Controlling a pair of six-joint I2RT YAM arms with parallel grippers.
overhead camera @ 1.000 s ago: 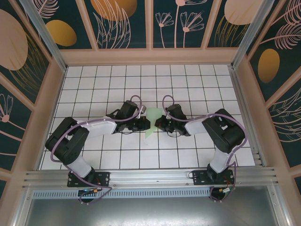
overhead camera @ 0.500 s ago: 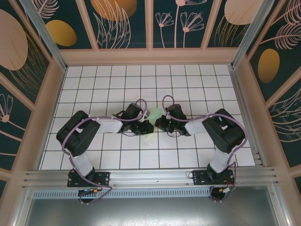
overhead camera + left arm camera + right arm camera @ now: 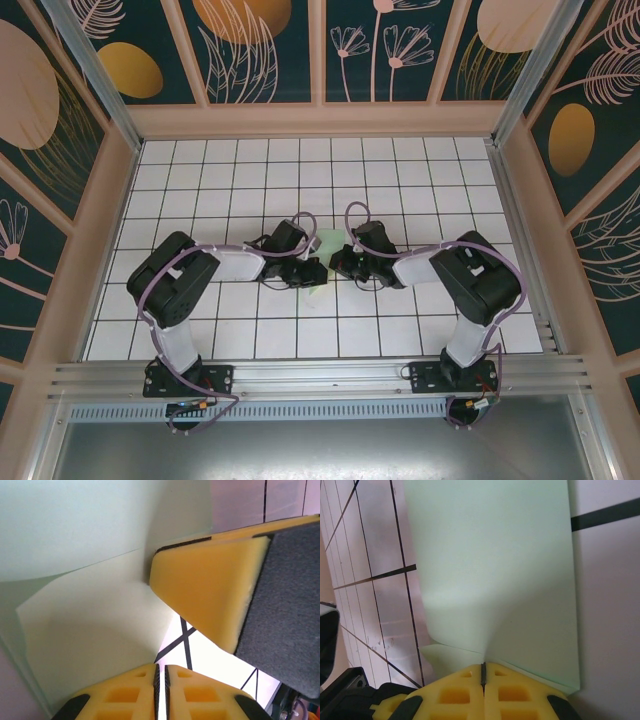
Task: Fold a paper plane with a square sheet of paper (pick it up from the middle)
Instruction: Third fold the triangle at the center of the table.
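Note:
The sheet of paper [image 3: 327, 240] is pale mint-green, partly folded, and lies mid-table between the two grippers. My right gripper [image 3: 336, 263] is shut on a raised crease of it. In the right wrist view the paper [image 3: 495, 570] fans upward from the pinch at the right gripper [image 3: 483, 666]. My left gripper [image 3: 312, 272] sits over the paper's near part, close against the right one. In the left wrist view the left gripper [image 3: 160, 667] shows only a hairline slit with nothing seen in it. The paper [image 3: 90, 620] lies beside its left finger, and a right fingertip [image 3: 210, 585] presses on the fold.
The white gridded table [image 3: 400, 330] is boxed in by wooden walls [image 3: 320, 120] at the back and sides. An aluminium rail [image 3: 320, 378] runs along the near edge by the arm bases. Open tiles lie behind and to both sides of the grippers.
My left arm has shifted slightly and its gripper is now lower; the paper's near tip still shows, as before. The right arm and its grip have not moved.

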